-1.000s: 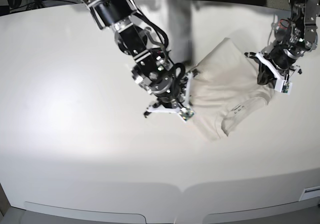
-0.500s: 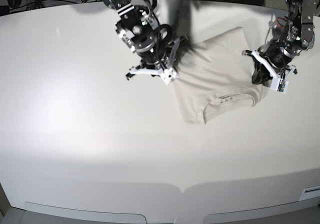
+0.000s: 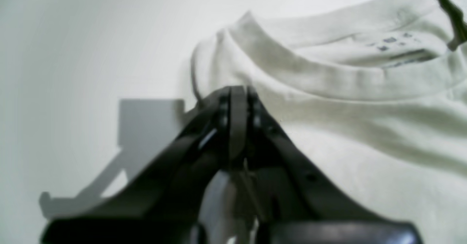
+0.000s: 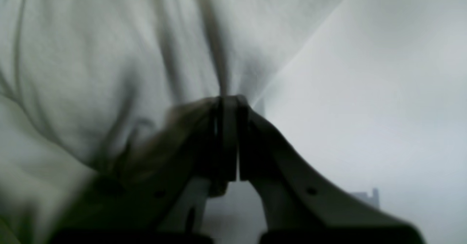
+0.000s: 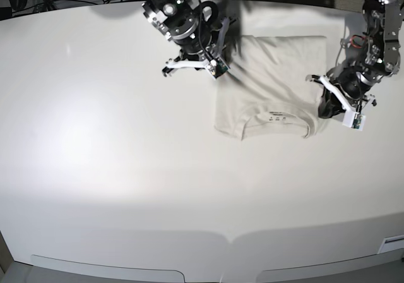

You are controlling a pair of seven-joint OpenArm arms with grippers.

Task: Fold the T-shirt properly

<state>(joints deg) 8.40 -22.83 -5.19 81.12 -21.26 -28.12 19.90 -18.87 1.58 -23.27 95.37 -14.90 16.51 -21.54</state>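
T-shirt (image 5: 271, 84) lies flat on the desk (image 5: 95, 138) as a folded block, collar edge toward the near desk edge, spanning the gap between both claws. Right claw (image 5: 218, 68) closed on cloth at the far corner; fabric bunches into its tips and fans away ahead of it. Left claw (image 5: 322, 103) shut at the collar-end corner, seemingly pinching it; neck label (image 3: 394, 41) lies just beyond. Neither arm nearer: each sits on its own corner.
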